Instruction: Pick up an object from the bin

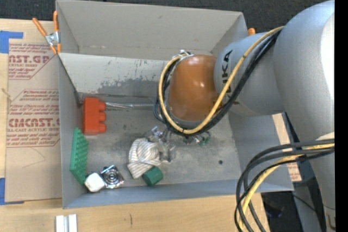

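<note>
The arm's large grey link (304,79) lies nearest the camera, entering from the right of the frame and standing above the bin (147,24). Beneath it, at centre frame, the orange wrist cover (190,89) hides most of the gripper (163,143). The gripper sits low in the bin, at the upper right edge of a crumpled white-and-grey cloth (142,157) lying at lower centre. How far the gripper is open cannot be told, and nothing can be confirmed in its hold. Step in hand, as judged: positioning near the bin floor for a grasp, with the lift not yet done. The next move calls for closing on a raised fold of the cloth (soft and bunched, so liable to slip), then a straight lift clear of the small green block (153,176) just beside its lower edge. Further left on the floor lie a metal fitting (112,175), a white piece (94,182), a green toothed strip (79,156) and, nearer the sloped back wall, an orange brick (93,116).
</note>
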Motion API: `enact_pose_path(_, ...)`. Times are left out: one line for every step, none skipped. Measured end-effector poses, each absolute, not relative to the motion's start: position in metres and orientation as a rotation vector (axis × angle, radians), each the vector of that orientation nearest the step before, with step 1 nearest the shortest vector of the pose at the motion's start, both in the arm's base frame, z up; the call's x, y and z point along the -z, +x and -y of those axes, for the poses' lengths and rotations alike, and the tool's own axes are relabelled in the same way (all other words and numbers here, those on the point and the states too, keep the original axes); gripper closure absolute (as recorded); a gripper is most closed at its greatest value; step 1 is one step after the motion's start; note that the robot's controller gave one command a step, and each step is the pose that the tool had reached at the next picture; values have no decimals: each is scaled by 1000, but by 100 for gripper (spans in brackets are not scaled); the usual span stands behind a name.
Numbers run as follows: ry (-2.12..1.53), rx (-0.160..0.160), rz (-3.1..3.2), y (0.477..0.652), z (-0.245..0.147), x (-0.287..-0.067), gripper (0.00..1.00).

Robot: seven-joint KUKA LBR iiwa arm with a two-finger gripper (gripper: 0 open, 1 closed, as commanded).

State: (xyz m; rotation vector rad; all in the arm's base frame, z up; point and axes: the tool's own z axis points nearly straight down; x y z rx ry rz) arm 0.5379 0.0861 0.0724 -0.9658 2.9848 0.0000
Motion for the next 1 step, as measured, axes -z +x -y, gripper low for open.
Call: enact_pose_path(-992, -4, -2987, 537, -86, -102, 100)
